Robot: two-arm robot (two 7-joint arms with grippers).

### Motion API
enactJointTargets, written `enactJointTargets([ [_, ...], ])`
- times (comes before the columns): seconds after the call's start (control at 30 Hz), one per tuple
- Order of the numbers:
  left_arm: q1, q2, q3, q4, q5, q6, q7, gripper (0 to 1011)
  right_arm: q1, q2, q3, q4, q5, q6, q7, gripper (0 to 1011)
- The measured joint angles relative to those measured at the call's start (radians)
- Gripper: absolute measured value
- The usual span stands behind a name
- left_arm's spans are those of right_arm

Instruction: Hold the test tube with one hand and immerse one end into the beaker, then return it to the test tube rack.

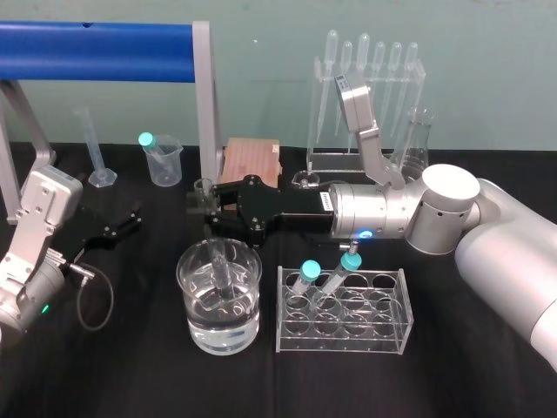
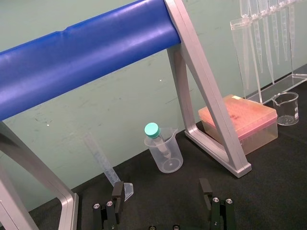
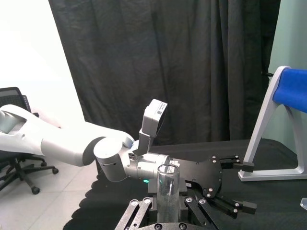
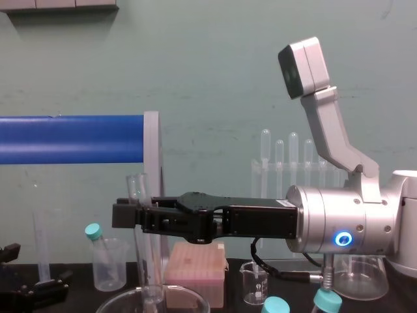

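Watching the right gripper (image 1: 207, 205) clamped on the test tube (image 1: 217, 252) near its top, we are seeing the lower end dipping inside the beaker (image 1: 180, 272). We are judging a sideways pull is risking a knock on its wall, and teal-capped tubes (image 1: 306, 279) are crowding the test tube rack (image 1: 344, 345); left gripper (image 1: 122, 224) is idling open at left.

A big blue bar (image 1: 96, 40) sits at the upper left. Clear pipettes (image 1: 379, 65) stand at the top. A pink box (image 1: 252, 161) sits mid-frame.
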Motion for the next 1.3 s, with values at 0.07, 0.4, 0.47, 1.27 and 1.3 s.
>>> enactJointTargets([
  [0.07, 0.0, 0.0, 0.0, 0.0, 0.0, 0.0, 0.0, 1000, 0.0, 0.0, 0.0, 0.0, 0.0, 0.0, 0.0, 234],
  [0.4, 0.0, 0.0, 0.0, 0.0, 0.0, 0.0, 0.0, 1000, 0.0, 0.0, 0.0, 0.0, 0.0, 0.0, 0.0, 234],
  [0.47, 0.0, 0.0, 0.0, 0.0, 0.0, 0.0, 0.0, 1000, 0.0, 0.0, 0.0, 0.0, 0.0, 0.0, 0.0, 234],
  [1.27, 0.0, 0.0, 0.0, 0.0, 0.0, 0.0, 0.0, 1000, -0.007, 0.015, 0.008, -0.039, -0.004, -0.025, -0.001, 234],
  [1.3, 0.0, 0.0, 0.0, 0.0, 0.0, 0.0, 0.0, 1000, -0.009, 0.018, 0.011, -0.047, -0.003, -0.03, -0.001, 234],
])
